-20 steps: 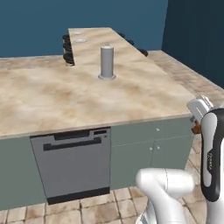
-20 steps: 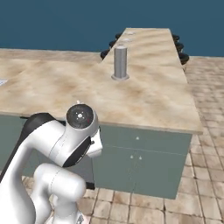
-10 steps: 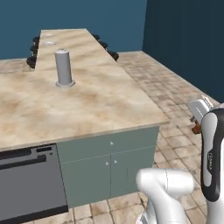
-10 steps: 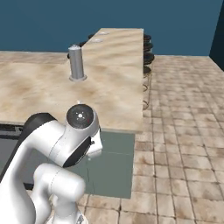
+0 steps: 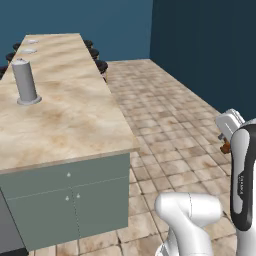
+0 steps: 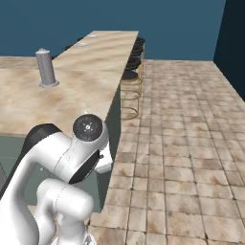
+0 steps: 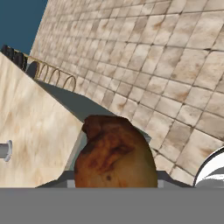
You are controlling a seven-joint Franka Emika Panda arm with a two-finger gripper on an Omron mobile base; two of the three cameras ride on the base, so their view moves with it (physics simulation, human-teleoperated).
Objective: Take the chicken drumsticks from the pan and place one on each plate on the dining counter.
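I am carrying a chicken drumstick (image 7: 114,153) in the end effector (image 5: 227,145), which is clenched on the browned piece at the far right of the left base view, out over the tiled floor (image 5: 165,105) and well apart from the tabletop (image 5: 55,115). In the hand view the drumstick is sitting low in the middle of the picture, its bulbous orange-brown end facing the camera, with the beige marble edge of the tabletop running along the left and the floor tiles spreading behind it. In the left base view a sliver of orange-brown is showing just under the white hand, beside the arm's dark forearm.

I am looking along the long dining counter (image 6: 107,48), which is stretching away from the near worktop toward the dark blue wall (image 5: 75,17). Two small white plates (image 5: 30,46) are lying flat near its far end, one just behind the other; in the right base view they are appearing as pale discs at the far end of the beige top. A steel canister (image 5: 25,81) is standing upright on the near stretch of the tabletop, well short of the plates. Black-cushioned stools (image 6: 129,91) with gold legs are lining the counter's floor side, tucked just beside its grey-green panel. Grey-green cabinet doors (image 5: 70,200) are facing me under the near corner.
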